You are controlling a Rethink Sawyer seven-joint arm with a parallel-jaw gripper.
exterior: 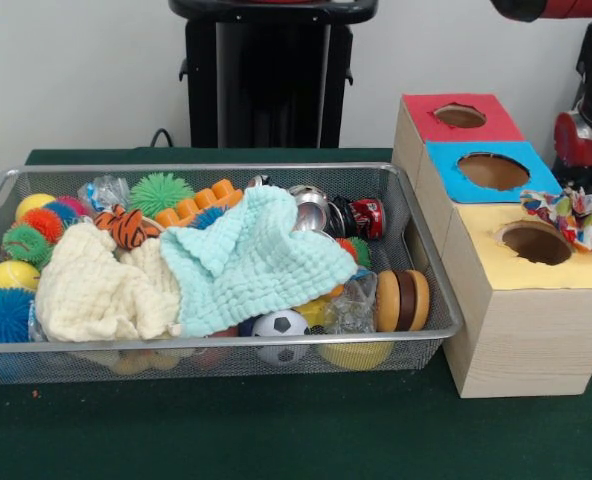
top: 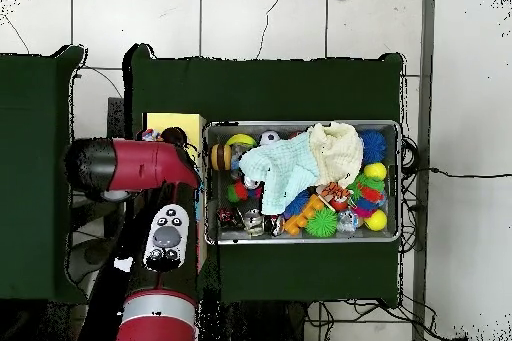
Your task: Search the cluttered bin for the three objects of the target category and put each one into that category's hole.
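Observation:
The wire mesh bin (exterior: 431, 270) stands on the green table and is full of clutter. It also shows in the overhead view (top: 300, 124). A mint cloth (exterior: 251, 260) and a cream cloth (exterior: 101, 290) lie over the middle of the pile. Around them are spiky balls (exterior: 159, 190), yellow balls (exterior: 11, 275), a small football (exterior: 281, 325), a tiger toy (exterior: 126, 227), orange pieces (exterior: 198, 205), a red can (exterior: 366, 217), metal tins (exterior: 309, 205) and wooden discs (exterior: 403, 300). Only parts of the red arm (top: 140, 165) show; the gripper does not show in either view.
Right of the bin stand wooden boxes with holes: red top (exterior: 454, 120), blue top (exterior: 491, 172), yellow top (exterior: 536, 255). A crumpled multicoloured cloth (exterior: 574, 215) lies at the yellow top's far right edge. Part of the arm (exterior: 581, 135) is beyond the boxes.

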